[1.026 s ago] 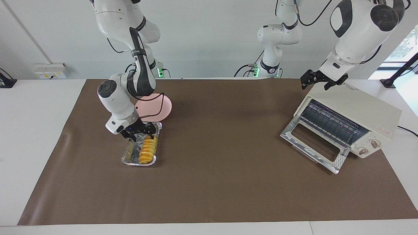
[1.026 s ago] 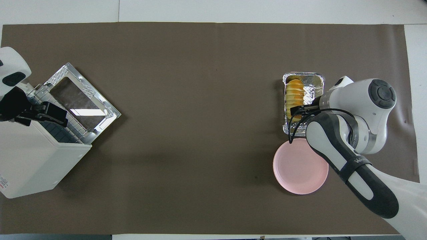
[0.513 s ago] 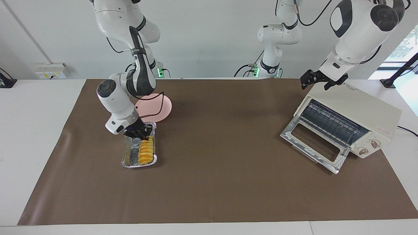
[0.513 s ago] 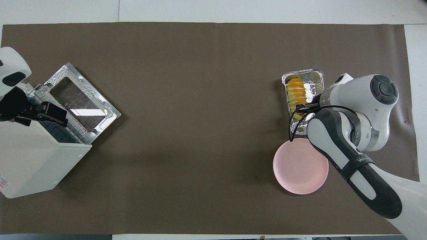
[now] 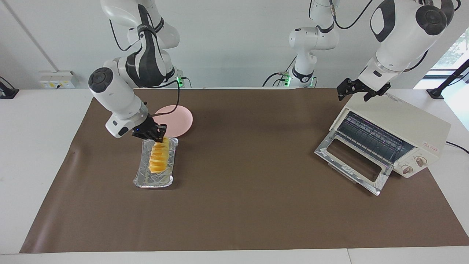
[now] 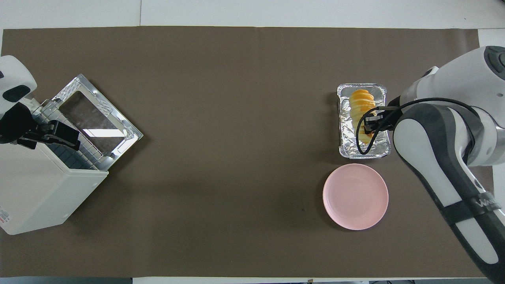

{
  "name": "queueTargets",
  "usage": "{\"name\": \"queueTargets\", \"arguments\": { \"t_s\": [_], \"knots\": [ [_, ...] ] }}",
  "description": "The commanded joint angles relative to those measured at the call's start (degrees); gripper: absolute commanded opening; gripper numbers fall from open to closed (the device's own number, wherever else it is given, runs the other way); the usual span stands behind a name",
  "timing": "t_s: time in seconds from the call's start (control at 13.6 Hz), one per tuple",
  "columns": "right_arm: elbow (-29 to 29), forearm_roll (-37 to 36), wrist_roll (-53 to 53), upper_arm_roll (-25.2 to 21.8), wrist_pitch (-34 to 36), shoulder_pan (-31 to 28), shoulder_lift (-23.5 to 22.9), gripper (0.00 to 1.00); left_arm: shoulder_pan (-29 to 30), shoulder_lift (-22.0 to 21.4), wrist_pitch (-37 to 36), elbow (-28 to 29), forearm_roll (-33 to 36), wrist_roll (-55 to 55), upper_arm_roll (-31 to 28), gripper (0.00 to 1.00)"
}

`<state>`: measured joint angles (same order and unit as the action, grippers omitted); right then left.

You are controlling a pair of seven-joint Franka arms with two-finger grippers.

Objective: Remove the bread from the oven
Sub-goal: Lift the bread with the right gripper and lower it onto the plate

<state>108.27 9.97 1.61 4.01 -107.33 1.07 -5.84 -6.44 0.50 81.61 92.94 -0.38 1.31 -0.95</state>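
While the right gripper (image 5: 153, 134) pinches the robot-side end of the bread (image 5: 159, 158), the loaf hangs tilted over the foil tray (image 5: 142, 180), its long axis running 12 to 6 o'clock in the overhead view. Well apart at the left arm's end, the left gripper (image 5: 357, 90) waits over the open oven (image 5: 399, 126); its jaws are parted wide.

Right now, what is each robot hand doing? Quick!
Right gripper: shut on the bread, lifting it from the foil tray.
Left gripper: over the oven, waiting; wide open.
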Motion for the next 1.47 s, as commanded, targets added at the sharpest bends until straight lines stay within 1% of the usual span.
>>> {"name": "queueTargets", "arguments": {
  "t_s": [0.0, 0.07, 0.22, 0.44, 0.51, 0.66, 0.88, 1.1, 1.39],
  "knots": [
    [6.6, 0.8, 1.2, 0.4, 4.4, -0.3, 8.5, 0.0, 0.3, -0.9, 0.8, 0.8, 0.3, 0.4, 0.1, 1.0],
    [9.6, 0.8, 1.8, 0.4, 6.8, -0.2, 11.6, 0.0, 0.3, -0.9, 0.8, 0.8, 0.3, 0.4, 0.1, 1.0],
    [15.9, 0.8, 3.4, 0.7, 9.1, 0.3, 17.2, 0.0, 0.3, -0.9, 0.8, 0.8, 0.3, 0.4, 0.1, 1.0],
    [24.9, 0.8, 5.7, 0.9, 8.3, 3.0, 22.3, 0.0, 0.2, -0.9, 0.8, 0.8, 0.3, 0.4, 0.1, 1.0],
    [26.5, 0.8, 6.3, 0.9, 8.0, 3.6, 23.1, 0.0, 0.3, -0.9, 0.8, 0.8, 0.3, 0.4, 0.1, 1.0],
    [28.0, 0.8, 6.5, 0.9, 7.9, 3.6, 23.5, 0.0, 0.3, -1.0, 0.8, 0.8, 0.3, 0.4, 0.1, 1.0],
    [32.6, 0.8, 6.3, 0.9, 3.1, 3.6, 25.0, 0.0, 0.3, -0.9, 0.8, 0.8, 0.3, 0.4, 0.1, 1.0],
    [34.4, 0.8, 6.3, 0.9, -1.8, 3.9, 24.1, 0.0, 0.3, -0.9, 0.8, 0.8, 0.3, 0.4, 0.1, 1.0],
    [36.4, 0.8, 6.6, 0.9, -5.2, 4.4, 23.3, 0.0, 0.3, -0.9, 0.8, 0.8, 0.3, 0.4, 0.1, 1.0]
  ]
}}
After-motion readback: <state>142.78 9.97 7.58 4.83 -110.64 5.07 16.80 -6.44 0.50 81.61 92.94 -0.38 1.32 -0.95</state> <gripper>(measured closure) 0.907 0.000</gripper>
